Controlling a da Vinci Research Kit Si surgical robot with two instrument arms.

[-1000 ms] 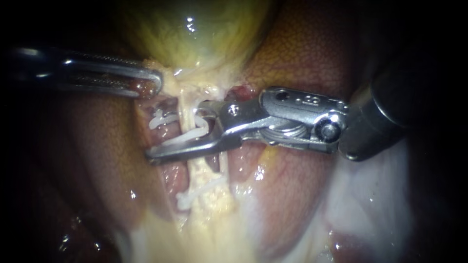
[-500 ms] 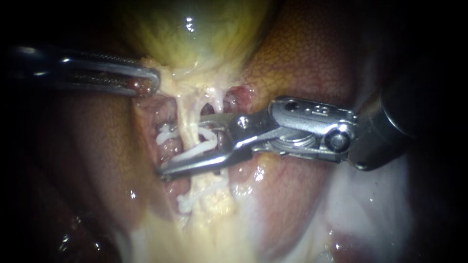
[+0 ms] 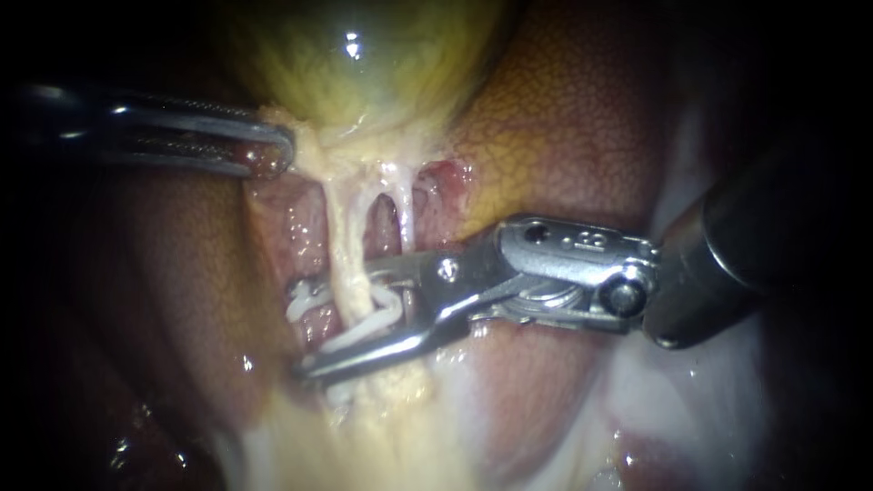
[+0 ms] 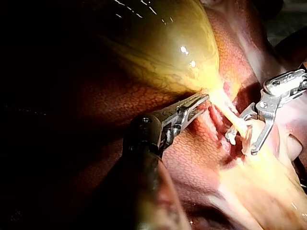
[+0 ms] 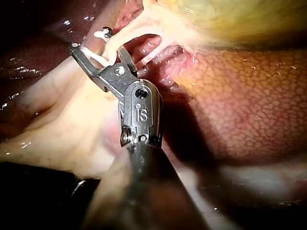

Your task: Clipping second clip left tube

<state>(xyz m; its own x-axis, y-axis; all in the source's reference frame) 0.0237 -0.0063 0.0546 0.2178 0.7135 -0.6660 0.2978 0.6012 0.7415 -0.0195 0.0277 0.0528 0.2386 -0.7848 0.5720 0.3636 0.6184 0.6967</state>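
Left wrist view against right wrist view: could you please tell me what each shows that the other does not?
Only the left wrist view shows the left instrument, its jaws shut on the gallbladder at its neck, and the gallbladder's rounded body. Only the right wrist view shows the long shaft of the right instrument. Both show the right instrument's jaws holding a white clip astride the pale tube, with mottled liver alongside.

Gallbladder (image 3: 364, 73) running off the edge, left instrument (image 3: 277, 150) fading into darkness, clip (image 3: 359, 335) in right instrument (image 3: 341, 320) perhaps passing behind the left tube (image 3: 341, 236)
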